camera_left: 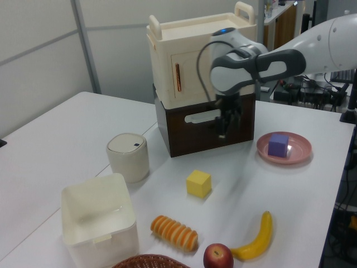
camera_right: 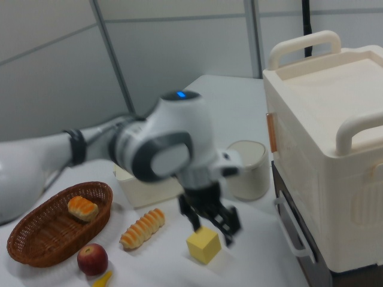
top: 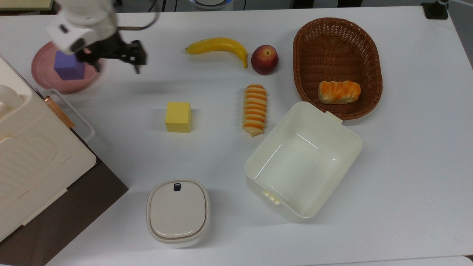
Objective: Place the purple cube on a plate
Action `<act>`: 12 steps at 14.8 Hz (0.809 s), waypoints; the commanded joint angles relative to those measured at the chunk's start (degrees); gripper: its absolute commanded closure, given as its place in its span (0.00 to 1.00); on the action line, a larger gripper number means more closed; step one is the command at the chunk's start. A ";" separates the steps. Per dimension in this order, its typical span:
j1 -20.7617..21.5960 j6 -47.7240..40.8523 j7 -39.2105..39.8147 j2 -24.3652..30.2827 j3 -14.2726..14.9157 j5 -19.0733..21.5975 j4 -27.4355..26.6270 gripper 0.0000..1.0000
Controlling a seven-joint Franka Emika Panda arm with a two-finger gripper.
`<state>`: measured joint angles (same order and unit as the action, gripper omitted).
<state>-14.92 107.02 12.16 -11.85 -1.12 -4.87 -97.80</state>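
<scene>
The purple cube (top: 68, 65) rests on the pink plate (top: 43, 75) at the top view's far left, and nothing touches it. In the left view the purple cube (camera_left: 278, 144) sits on the plate (camera_left: 300, 151) at the right. My gripper (top: 117, 66) hangs open and empty to the right of the plate in the top view, above bare table. In the left view the gripper (camera_left: 227, 126) is in front of the brown drawer unit. The right view has the gripper (camera_right: 212, 228) just above the yellow cube (camera_right: 203, 246).
A yellow cube (top: 178, 117), banana (top: 218, 46), apple (top: 264, 59) and striped bread (top: 254, 109) lie mid-table. A wicker basket (top: 371, 48) holds a bun (top: 339, 92). An open white box (top: 351, 146), a lidded pot (top: 178, 212) and a cream cabinet (top: 33, 159) stand nearer.
</scene>
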 commanded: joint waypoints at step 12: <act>15.53 -12.97 -16.29 9.83 0.86 0.12 3.23 0.00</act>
<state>-0.06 95.31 -2.87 -2.97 -1.28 -4.87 -94.00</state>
